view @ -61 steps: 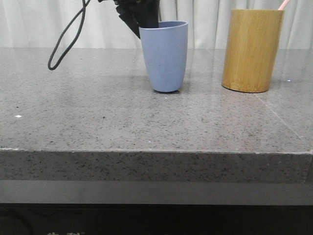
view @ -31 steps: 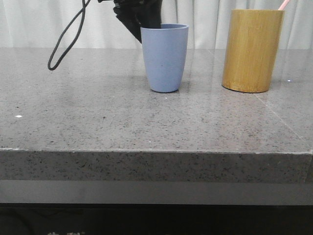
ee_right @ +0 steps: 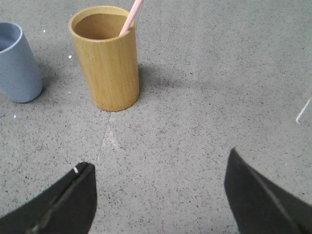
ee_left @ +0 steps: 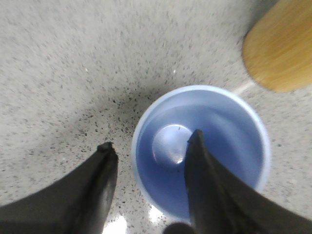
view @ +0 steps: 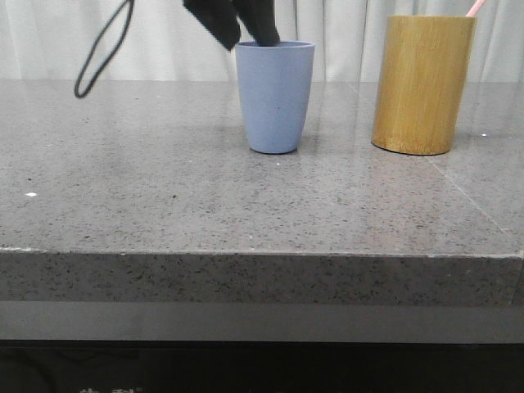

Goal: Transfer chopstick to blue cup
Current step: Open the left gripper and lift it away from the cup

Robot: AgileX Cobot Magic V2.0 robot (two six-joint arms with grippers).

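Grey speckled stone makes the table [view: 164, 196]. On it stands the bamboo holder [view: 422, 83], upright, with the pink chopstick [ee_right: 130, 17] leaning inside it, its top poking above the rim. Near it, apart, stands the blue cup [view: 274, 97], upright, nothing in it but one finger [ee_left: 202, 190] of the left gripper [ee_left: 148, 151]. That gripper is spread, straddling the cup wall, one finger outside, clamping nothing. The right gripper [ee_right: 158, 170] hangs above bare table, fingers wide apart, holding nothing.
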